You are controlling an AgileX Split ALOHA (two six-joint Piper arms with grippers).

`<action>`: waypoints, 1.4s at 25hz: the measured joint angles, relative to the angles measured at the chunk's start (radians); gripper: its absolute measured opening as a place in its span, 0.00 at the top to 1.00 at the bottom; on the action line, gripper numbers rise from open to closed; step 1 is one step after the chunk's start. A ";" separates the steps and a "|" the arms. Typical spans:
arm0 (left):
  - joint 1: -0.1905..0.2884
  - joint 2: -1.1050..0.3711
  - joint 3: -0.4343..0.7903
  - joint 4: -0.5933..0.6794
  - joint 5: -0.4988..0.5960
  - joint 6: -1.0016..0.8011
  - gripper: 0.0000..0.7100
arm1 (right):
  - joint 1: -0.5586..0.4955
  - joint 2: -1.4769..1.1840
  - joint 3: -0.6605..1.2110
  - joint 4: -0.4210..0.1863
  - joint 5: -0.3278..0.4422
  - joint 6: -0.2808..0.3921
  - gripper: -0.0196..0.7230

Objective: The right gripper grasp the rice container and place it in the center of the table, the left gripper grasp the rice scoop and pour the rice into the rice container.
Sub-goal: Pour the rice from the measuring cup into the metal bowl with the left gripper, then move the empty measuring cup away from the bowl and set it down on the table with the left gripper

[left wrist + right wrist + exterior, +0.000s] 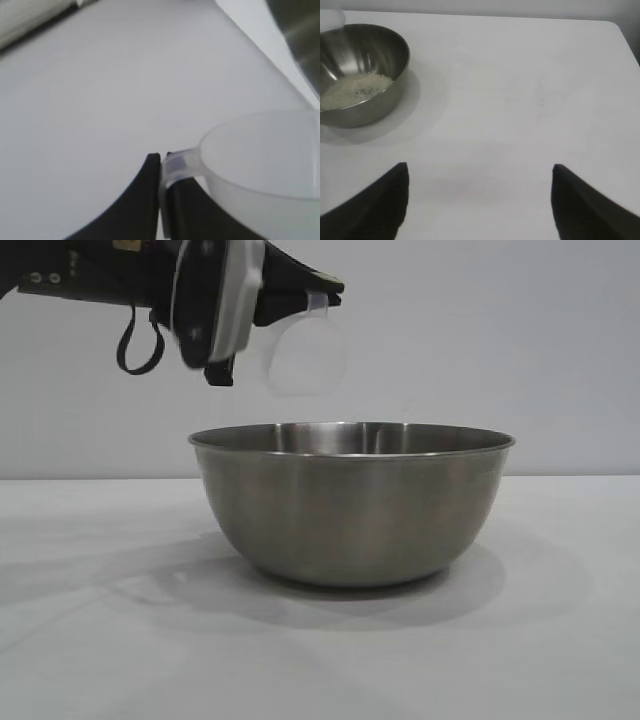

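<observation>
On plain white table (90, 640), rice container (350, 505)

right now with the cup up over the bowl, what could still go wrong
1. The left hand pinches the cup only by its thin side handle, so the cup could twist or slip and drop into the bowl.
2. The cup hangs above the bowl's opening, a little left of its middle; any leftover grains might fall on the table instead of joining the rice.
</observation>
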 joint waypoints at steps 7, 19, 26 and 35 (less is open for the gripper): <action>0.000 0.000 0.000 -0.284 0.000 -0.246 1.00 | 0.000 0.000 0.000 0.000 0.000 0.000 0.27; 0.034 0.000 0.059 -0.765 0.000 -0.520 1.00 | 0.000 0.000 0.000 0.000 0.000 0.000 0.27; 0.128 0.000 0.174 -0.757 0.000 -0.785 1.00 | 0.000 0.000 0.000 0.000 0.000 0.000 0.27; 0.151 0.039 0.287 -0.620 0.001 -0.903 1.00 | 0.000 0.000 0.000 0.000 0.000 0.000 0.27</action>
